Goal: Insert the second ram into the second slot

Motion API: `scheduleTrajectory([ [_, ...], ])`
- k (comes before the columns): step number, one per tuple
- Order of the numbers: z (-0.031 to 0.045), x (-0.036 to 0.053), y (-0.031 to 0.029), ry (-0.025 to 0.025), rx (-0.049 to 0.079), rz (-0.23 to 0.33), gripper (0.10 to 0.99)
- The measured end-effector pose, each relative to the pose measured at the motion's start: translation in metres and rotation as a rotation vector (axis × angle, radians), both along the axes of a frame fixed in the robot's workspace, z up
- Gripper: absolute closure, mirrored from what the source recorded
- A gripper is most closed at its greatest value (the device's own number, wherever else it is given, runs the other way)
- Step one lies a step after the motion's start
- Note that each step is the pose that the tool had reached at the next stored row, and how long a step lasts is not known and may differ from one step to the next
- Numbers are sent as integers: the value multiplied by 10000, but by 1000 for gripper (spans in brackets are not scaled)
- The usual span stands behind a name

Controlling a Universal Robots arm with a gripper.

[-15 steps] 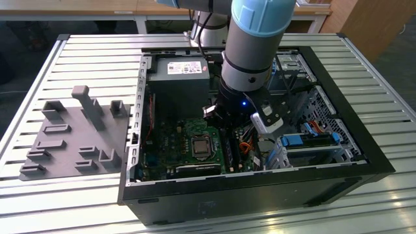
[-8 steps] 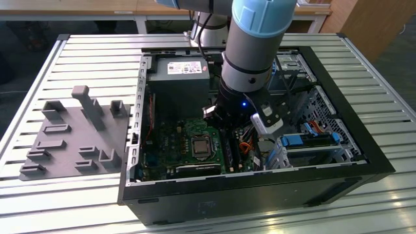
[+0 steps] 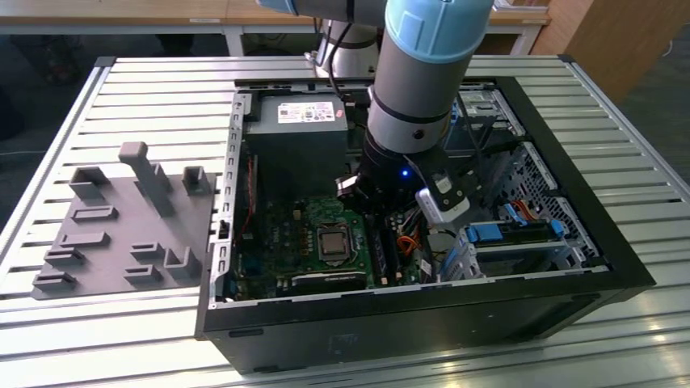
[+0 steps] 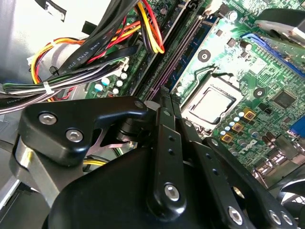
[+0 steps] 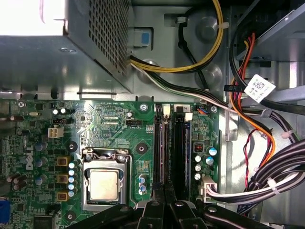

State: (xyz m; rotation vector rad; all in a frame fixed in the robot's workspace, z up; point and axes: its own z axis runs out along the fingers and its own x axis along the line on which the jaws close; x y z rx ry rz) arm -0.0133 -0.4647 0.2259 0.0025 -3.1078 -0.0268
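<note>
Above slots (image 5: 169,152), claw (image 5: 164,202) closed

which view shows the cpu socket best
The first wrist view: the cpu socket faces the camera squarely, its metal lid and frame whole beside the ram slots. The second wrist view shows it tilted, past the gripper's black linkage. In the exterior view it sits small beside the arm.

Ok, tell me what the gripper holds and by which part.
Cannot tell: the gripper sits at the end of the memory slots, hiding any hold.
</note>
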Motion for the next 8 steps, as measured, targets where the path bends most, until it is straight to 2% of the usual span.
scheduleTrajectory([
  [8,-5,10,0,0,1,-122,973],
])
